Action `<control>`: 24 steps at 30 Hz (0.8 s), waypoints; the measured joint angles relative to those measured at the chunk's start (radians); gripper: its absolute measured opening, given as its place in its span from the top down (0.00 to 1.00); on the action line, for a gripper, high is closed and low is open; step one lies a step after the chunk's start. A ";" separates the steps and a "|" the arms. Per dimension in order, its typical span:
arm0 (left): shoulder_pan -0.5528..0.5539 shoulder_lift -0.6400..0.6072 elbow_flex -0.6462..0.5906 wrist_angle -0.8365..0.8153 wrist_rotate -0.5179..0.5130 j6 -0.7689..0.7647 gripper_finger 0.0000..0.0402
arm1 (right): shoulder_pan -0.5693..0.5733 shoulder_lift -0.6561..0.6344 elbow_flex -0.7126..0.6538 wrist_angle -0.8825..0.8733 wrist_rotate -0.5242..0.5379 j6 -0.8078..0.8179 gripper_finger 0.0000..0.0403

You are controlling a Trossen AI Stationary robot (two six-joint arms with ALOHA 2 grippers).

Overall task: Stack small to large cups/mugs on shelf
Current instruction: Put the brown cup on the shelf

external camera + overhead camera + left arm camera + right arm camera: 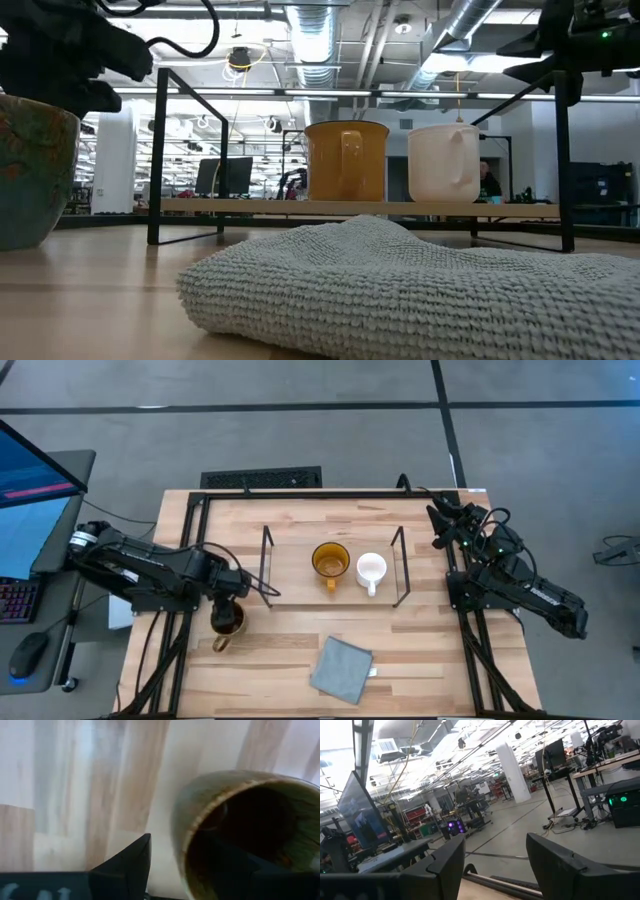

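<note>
The brownish-tan mug (227, 626) with a dark inside stands on the tabletop at the near left, also in the low view (35, 170). My left gripper (229, 607) is open above it, one finger (127, 862) outside the mug's wall (182, 827) and one finger (235, 865) inside. The amber glass mug (330, 561) and the small white mug (371, 569) stand side by side on the shelf (295, 588), handles toward the near edge. My right gripper (441, 520) is open and empty, raised at the far right. My left gripper comes at the brownish-tan mug from above, with one finger inside and one outside the wall near the rim (186, 840). I cannot tell whether either finger touches the wall. The mug stands upright on the table.
A grey knitted cloth (341, 668) lies on the table near the front edge, in front of the shelf. Black wire frames (266, 565) stand at both short ends of the shelf. A monitor and keyboard (20, 600) sit off the table's left.
</note>
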 joint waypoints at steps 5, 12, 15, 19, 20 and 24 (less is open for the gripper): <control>0.000 0.000 0.000 0.000 0.030 0.000 0.65 | 0.000 0.000 0.000 0.000 0.000 -0.001 0.42; 0.000 0.000 -0.001 0.000 0.014 0.001 0.86 | 0.000 0.000 0.000 0.000 0.000 -0.023 0.42; 0.000 0.000 -0.001 -0.003 0.013 0.005 0.95 | 0.000 0.000 0.000 0.000 0.000 -0.024 0.42; 0.000 -0.001 -0.001 -0.002 0.013 0.020 0.97 | 0.000 0.000 0.000 0.000 0.000 -0.024 0.42; 0.000 -0.001 -0.001 -0.002 0.014 0.020 0.96 | 0.000 0.000 0.000 0.000 0.000 -0.024 0.42; 0.000 -0.001 -0.001 -0.001 0.015 0.004 0.97 | 0.000 0.000 0.000 0.000 0.000 -0.025 0.42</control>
